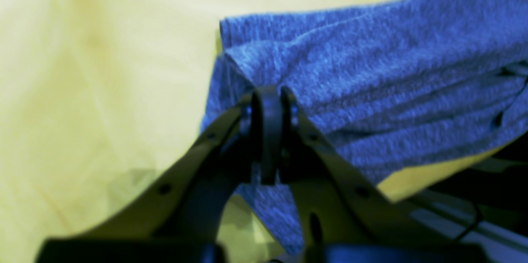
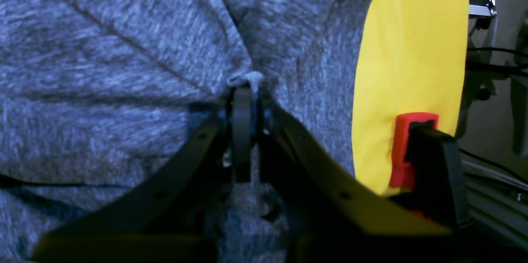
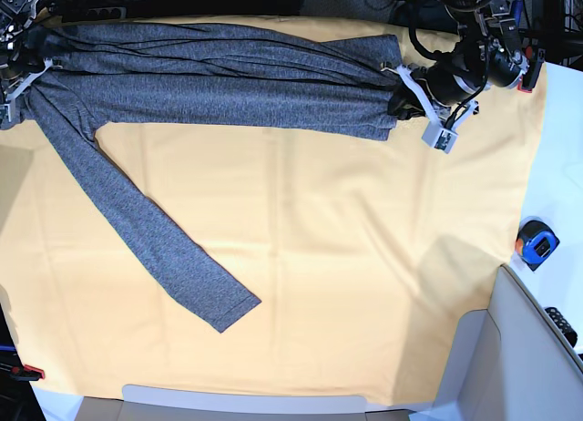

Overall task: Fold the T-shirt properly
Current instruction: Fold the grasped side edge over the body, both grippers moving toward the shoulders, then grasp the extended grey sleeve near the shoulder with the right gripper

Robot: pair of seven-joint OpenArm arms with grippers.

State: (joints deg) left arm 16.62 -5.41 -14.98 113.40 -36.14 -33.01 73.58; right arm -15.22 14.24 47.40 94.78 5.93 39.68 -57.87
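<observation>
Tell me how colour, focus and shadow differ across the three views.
Left wrist view: washed-out pale cloth, the heathered dark grey long-sleeved shirt rendered blue, everything soft, the left gripper blurred most. Right wrist view: truer grey, saturated yellow-orange table cloth, near gripper parts out of focus. Base view: sharpest, even light, faint creases and soft shadows on the cloth near the front edge.

The far edge of the table cloth is taken up by the stretched T-shirt, with one sleeve trailing diagonally toward the near left. The near right stretch is left bare, bounded by a tape measure at the right edge.
</observation>
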